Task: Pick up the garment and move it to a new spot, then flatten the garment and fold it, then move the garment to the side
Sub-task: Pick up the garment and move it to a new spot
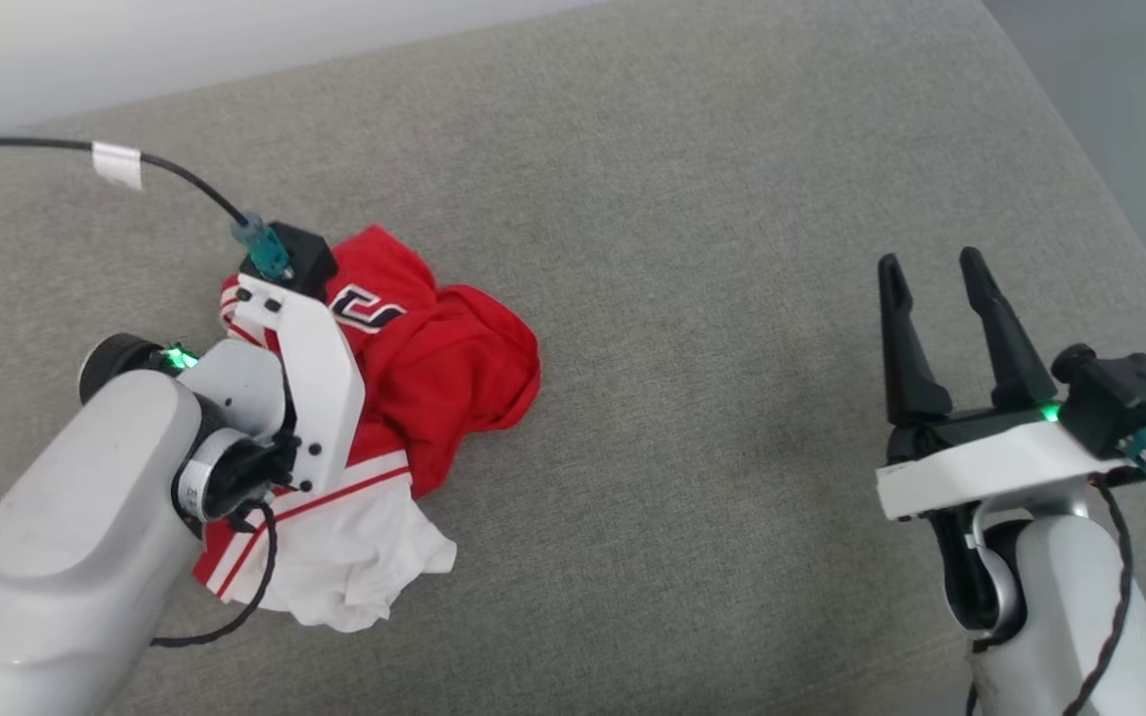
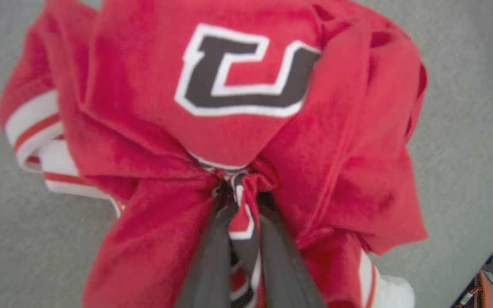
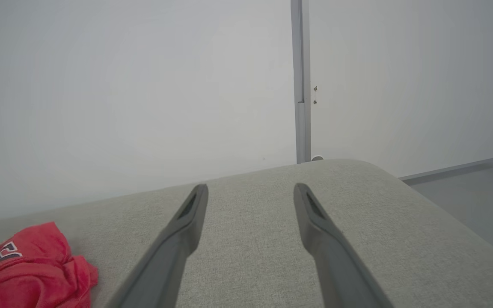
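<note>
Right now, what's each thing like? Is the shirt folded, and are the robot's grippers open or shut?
garment: crumpled in a heap on the grey cushion, not folded.
left gripper: shut on a bunch of the garment.
right gripper: open, empty, apart from the garment.

Left end effector [image 2: 240, 192] angled down, clamped on garment [image 2: 135, 77]; right end effector [image 1: 930, 259] wide open, pointing forward.
</note>
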Robot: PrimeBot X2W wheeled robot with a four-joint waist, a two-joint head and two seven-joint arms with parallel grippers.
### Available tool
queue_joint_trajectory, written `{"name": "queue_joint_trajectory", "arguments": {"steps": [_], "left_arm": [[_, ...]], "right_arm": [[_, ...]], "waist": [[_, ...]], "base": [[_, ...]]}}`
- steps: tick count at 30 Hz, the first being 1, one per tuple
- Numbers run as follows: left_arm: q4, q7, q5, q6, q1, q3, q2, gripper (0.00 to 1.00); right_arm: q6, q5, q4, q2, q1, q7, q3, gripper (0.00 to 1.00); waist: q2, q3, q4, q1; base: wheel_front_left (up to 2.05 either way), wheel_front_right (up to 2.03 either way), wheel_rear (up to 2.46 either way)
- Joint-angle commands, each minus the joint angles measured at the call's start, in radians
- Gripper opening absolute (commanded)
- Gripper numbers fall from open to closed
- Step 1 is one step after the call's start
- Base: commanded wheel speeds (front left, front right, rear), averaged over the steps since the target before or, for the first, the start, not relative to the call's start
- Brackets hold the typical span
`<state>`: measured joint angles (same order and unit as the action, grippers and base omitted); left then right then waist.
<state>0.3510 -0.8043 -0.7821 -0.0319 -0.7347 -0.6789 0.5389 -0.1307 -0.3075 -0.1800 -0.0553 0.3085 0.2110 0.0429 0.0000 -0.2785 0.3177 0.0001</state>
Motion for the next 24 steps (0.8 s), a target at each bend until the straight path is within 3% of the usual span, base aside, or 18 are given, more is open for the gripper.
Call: {"name": "queue_joint_trajectory", "arguments": {"steps": [1, 5, 6, 7, 8, 15, 24], "left_arm": [[0.016, 0.005, 0.014, -0.008, 0.000, -0.007, 0.000, 0.00], [0.086, 0.017, 0.016, -0.025, -0.004, -0.024, -0.019, 0.00], [0.097, 0.024, 0.011, -0.027, -0.008, -0.022, -0.025, 0.28], [0.106, 0.033, 0.013, -0.030, -0.016, -0.022, -0.028, 0.80], [0.114, 0.041, 0.012, -0.032, -0.022, -0.019, -0.031, 1.00], [0.089, 0.123, -0.006, -0.045, -0.057, 0.020, -0.041, 1.00], [-0.065, 0.238, -0.034, -0.027, 0.013, 0.085, 0.002, 1.00]], "right_arm": [[0.000, -0.003, -0.004, 0.005, 0.013, 0.006, 0.007, 1.00], [0.000, -0.001, -0.018, 0.004, 0.028, 0.012, 0.015, 1.00], [0.000, -0.001, -0.020, 0.005, 0.032, 0.014, 0.015, 1.00], [0.000, 0.001, -0.022, 0.005, 0.033, 0.016, 0.015, 1.00], [0.000, 0.004, -0.024, 0.005, 0.033, 0.017, 0.014, 1.00], [0.000, 0.021, -0.032, 0.004, 0.026, 0.015, -0.005, 1.00], [0.000, 0.033, -0.025, -0.004, -0.001, -0.003, -0.018, 1.00]], "waist": [[0.0000, -0.009, 0.006, -0.0001], [0.0000, -0.017, 0.007, -0.0001], [0.0000, -0.018, 0.005, -0.0001], [0.0000, -0.017, 0.002, -0.0001], [0.0000, -0.016, -0.003, -0.0001], [0.0000, 0.014, -0.051, -0.0001], [0.0000, 0.077, -0.135, -0.0001]], "base": [[0.00, 0.00, 0.00], [0.00, 0.00, 0.00], [0.00, 0.00, 0.00], [0.00, 0.00, 0.00], [0.00, 0.00, 0.00], [0.00, 0.00, 0.00], [0.00, 0.00, 0.00]]}}
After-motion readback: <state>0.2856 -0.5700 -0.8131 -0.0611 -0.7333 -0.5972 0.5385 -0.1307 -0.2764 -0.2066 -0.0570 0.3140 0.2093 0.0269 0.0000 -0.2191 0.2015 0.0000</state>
